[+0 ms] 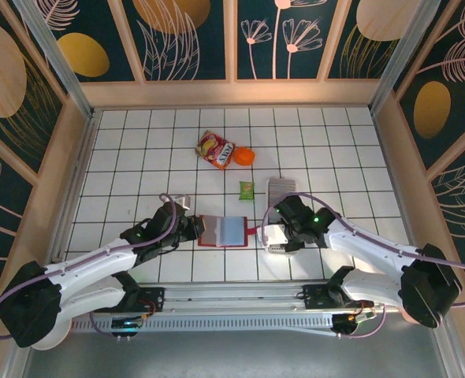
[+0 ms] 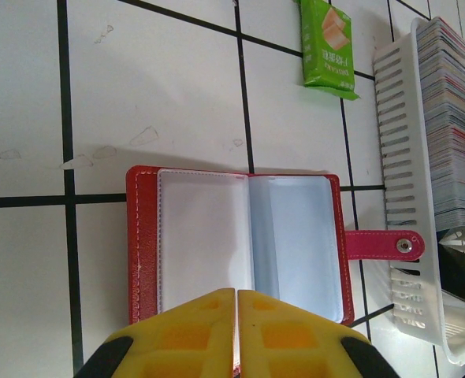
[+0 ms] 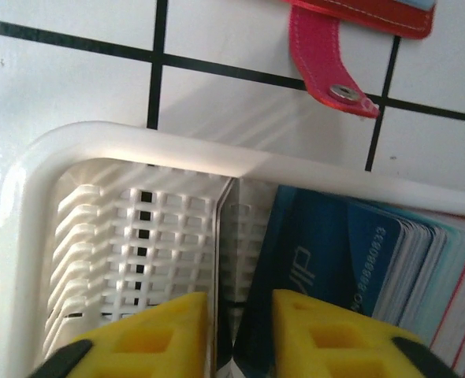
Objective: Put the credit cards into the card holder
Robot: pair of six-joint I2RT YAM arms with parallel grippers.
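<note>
- right gripper [image 3: 240, 307]: the yellow pads are a narrow gap apart and dipped into the near end of the white tray [image 3: 138, 146]. One thin pale card [image 3: 223, 260] stands edge-on in the gap, against one pad. The gap is wider than the card, so we read it as not yet clamped.
- just beside it, the blue card [image 3: 311, 252] fronts the rest of the credit cards [image 3: 422, 276], which are packed upright along the tray.
- left gripper [image 2: 236, 307]: pads closed flat together with nothing visible between them, tip at the near edge of the card holder [image 2: 240, 236]. We can't tell if it is touching or hovering.
- the card holder lies open and flat on the tiled table [image 2: 154, 79], between the two grippers. Its bluish pockets face up and its snap tab [image 2: 382, 244] points at the tray, close to the tray wall.
- step, as we judge it: pick one card off the front of the stack.
- to do it well:
  - we'd close on the pale card alone and leave the blue one outside the pads.
  - we'd grip low enough that the card can't swivel.
  - we'd lift straight up clear of the tray rim before swinging to the holder.
- risks: two cards come up together, or the tray drags along. The left arm should pin the holder so the pocket doesn't slide during the insert.
- green packet [image 2: 327, 43] lies beyond the holder and is not part of this.
</note>
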